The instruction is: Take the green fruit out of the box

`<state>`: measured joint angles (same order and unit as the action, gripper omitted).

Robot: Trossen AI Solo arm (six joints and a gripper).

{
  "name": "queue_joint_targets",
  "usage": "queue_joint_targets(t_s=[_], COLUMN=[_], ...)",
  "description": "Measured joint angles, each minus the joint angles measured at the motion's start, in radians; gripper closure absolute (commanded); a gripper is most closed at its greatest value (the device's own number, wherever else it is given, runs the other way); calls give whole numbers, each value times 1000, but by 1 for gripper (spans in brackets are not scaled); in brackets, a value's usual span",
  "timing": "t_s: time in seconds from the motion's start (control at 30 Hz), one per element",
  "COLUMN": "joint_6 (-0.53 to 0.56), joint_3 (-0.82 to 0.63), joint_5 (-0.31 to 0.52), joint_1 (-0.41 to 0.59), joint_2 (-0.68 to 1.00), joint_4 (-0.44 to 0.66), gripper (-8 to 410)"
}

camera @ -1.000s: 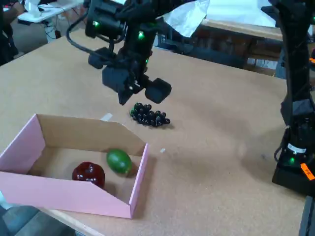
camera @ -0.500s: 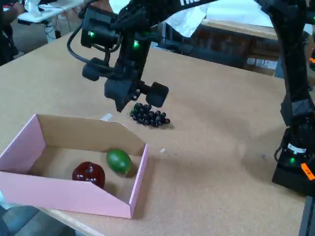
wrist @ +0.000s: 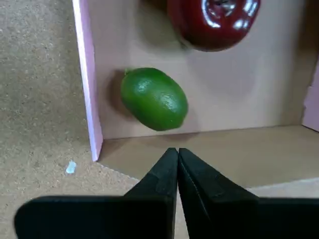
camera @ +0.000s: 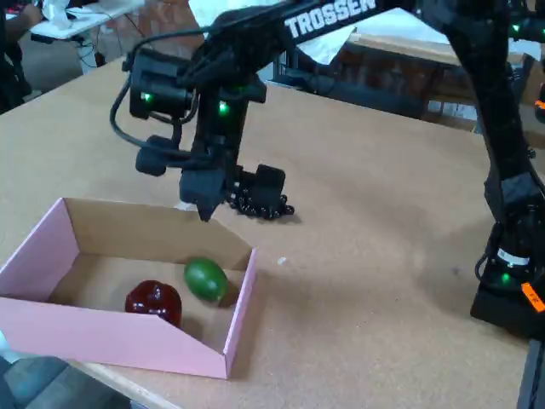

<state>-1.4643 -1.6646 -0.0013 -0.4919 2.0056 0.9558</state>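
Reading from left: I go across the fixed view, then check against the wrist view.
Box: shallow cardboard, pink outside, plain brown inside, slanted side walls. It sits at the near left of the table, open side up, so I judge I can reach in from above.
Red fruit: dark, shiny, rounded, on the box floor just left of the lime in the fixed view. I judge it sits close enough to get nudged.
Lime: smooth glossy green oval, lying on its side on the brown floor near the box's right wall in the fixed view. In the wrist view that pink wall edge stands just left of it, which I judge leaves little finger room on that side.
Gripper: 2 black wedge fingers pressed together tip to tip, holding nothing. It hangs above the back wall of the box, short of the lime. I judge it must spread before going down.
Grapes: black beaded bunch on the table outside the box, partly hidden behind the gripper.
Table: tan, grainy, flat.
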Motion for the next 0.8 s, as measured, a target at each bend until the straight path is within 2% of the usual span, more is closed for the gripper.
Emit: queue_joint_targets(t_s=[0.8], joint_6=[0], joint_3=[0], joint_5=[-38], joint_1=[-15], joint_2=[77], joint_4=[-48], gripper=[402])
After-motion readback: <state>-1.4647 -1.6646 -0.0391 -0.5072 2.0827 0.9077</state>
